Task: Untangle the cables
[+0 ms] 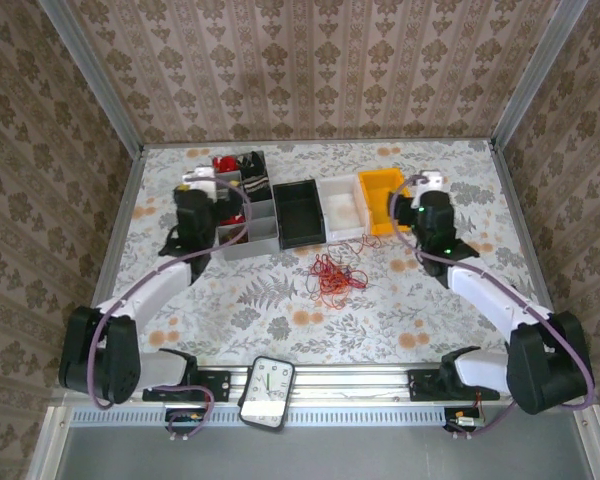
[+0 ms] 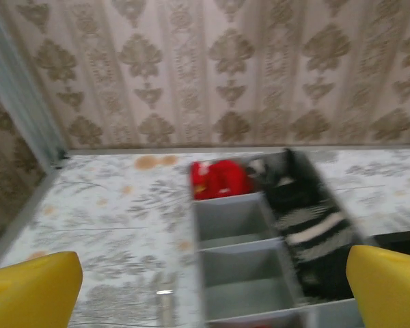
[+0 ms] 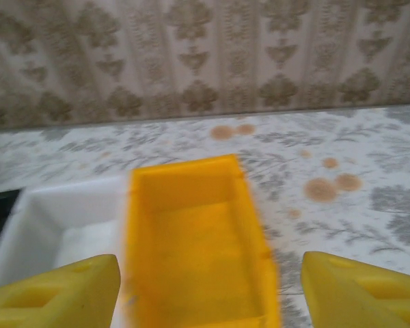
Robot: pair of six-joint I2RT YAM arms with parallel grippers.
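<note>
The cables (image 1: 332, 274) lie as a small tangle of thin red wires on the flowered table, just in front of the row of bins. My left gripper (image 1: 202, 196) hangs over the grey organizer (image 1: 242, 222), well to the left of the tangle. Its yellow fingers (image 2: 34, 287) stand wide apart with nothing between them. My right gripper (image 1: 427, 196) hovers by the yellow bin (image 1: 382, 200), up and to the right of the tangle. Its yellow fingers (image 3: 359, 290) are also wide apart and empty.
A row of bins runs across the back of the table: the grey organizer (image 2: 249, 263) with soft red (image 2: 221, 179) and black striped cloth items, a black bin (image 1: 299, 212), a white bin (image 1: 343, 206) and the yellow bin (image 3: 191, 253). A clock-faced device (image 1: 268, 391) sits at the near edge.
</note>
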